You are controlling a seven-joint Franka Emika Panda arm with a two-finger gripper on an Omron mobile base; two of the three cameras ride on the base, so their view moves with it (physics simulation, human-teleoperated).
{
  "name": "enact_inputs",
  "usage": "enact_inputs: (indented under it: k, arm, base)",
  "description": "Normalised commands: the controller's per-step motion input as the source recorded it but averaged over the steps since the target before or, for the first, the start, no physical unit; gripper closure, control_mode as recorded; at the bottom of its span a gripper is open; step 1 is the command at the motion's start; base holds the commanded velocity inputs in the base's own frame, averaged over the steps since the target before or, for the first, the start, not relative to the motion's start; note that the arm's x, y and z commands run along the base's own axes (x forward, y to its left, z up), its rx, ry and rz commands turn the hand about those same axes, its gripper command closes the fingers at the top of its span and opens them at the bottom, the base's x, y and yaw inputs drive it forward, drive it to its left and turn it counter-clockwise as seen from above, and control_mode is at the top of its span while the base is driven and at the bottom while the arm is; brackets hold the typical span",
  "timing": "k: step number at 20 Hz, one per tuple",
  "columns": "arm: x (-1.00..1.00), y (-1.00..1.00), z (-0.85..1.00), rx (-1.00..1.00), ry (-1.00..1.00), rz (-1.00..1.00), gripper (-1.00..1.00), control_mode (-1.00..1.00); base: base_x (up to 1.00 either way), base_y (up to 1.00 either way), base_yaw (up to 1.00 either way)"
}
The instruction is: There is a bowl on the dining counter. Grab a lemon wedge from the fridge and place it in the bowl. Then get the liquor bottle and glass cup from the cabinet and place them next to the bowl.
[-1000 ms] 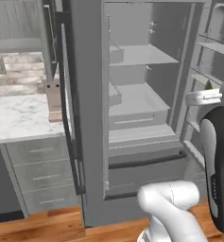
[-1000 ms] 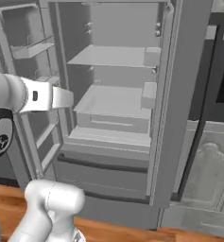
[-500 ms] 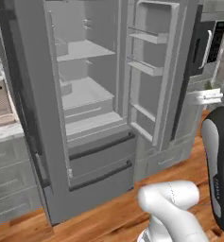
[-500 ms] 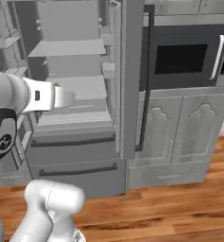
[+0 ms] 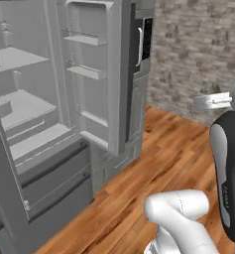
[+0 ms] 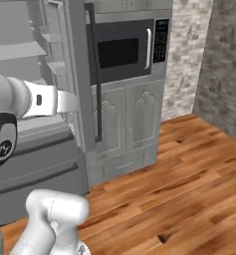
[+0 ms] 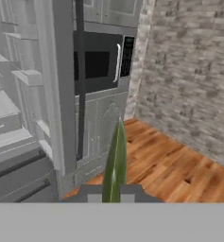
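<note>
Grey fridge (image 5: 49, 124) stands open before me, its door shelves bare, a black microwave (image 6: 122, 52) beside it. My gripper (image 7: 114, 196) is pinched closed on the green lemon wedge (image 7: 115, 163), held upright above the wood floor (image 6: 189, 189).

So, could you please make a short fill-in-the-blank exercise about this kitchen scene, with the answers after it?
1. The claw is shut on the lemon ____.
2. The fridge door stands ____.
3. The floor is made of ____.
4. The microwave sits above two grey ____ doors.

Answers: wedge; open; wood; cabinet
</note>
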Motion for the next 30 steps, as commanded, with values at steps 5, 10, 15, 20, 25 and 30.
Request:
enact_inputs:
  k: [5,10,15,20,25,30]
  arm:
    - [0.0,0.0,0.0,0.0,0.0,0.0,1.0,1.0]
    - [0.0,0.0,0.0,0.0,0.0,0.0,1.0,1.0]
    - [0.0,0.0,0.0,0.0,0.0,0.0,1.0,1.0]
    - [0.0,0.0,0.0,0.0,0.0,0.0,1.0,1.0]
    - [0.0,0.0,0.0,0.0,0.0,0.0,1.0,1.0]
    - [0.0,0.0,0.0,0.0,0.0,0.0,1.0,1.0]
  base:
    - [-0.07,-0.43,-0.57]
    - [0.0,-0.45,-0.51]
    - [0.09,-0.44,-0.48]
    - [0.29,-0.36,-0.43]
    - [0.78,-0.17,-0.36]
    - [1.0,-0.16,-0.31]
